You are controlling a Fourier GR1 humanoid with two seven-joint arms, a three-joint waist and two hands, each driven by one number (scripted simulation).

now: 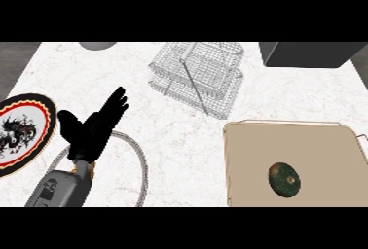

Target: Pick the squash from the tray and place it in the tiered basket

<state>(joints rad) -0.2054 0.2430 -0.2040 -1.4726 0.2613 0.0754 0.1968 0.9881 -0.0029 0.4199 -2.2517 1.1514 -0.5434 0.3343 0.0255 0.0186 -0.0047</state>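
- Beige tray (244, 160) lies nearest, at the lower right of the desk (179, 126), its thin raised rim showing along the far and left sides.
- Dark green squash (285, 179) sits on the tray, toward its near middle (a small pale stem spot faces up); nothing touches it.
- A grey forearm comes in from the lower left, and its black left hand (90, 129) is held above the desk with fingers straight and close together, thumb out to the left, holding nothing. It is well apart from the tray and the squash.
- A thin grey hoop (141, 165) curves on the desk just beside the forearm, running partly under the hand.
- A round plate (32, 104) with a red, black and gold rim and a dark dragon figure on its white middle lies at the left edge, partly cut off by the view.
- The white marbled desk carries all of these things.
- Farther back stands the wire tiered basket (195, 78), between the hand and the far edge, and close to the tray.
- At the far right corner sits a dark grey box (309, 53); at the far left a grey rounded object (97, 45) shows only in part.
- The right hand does not show.
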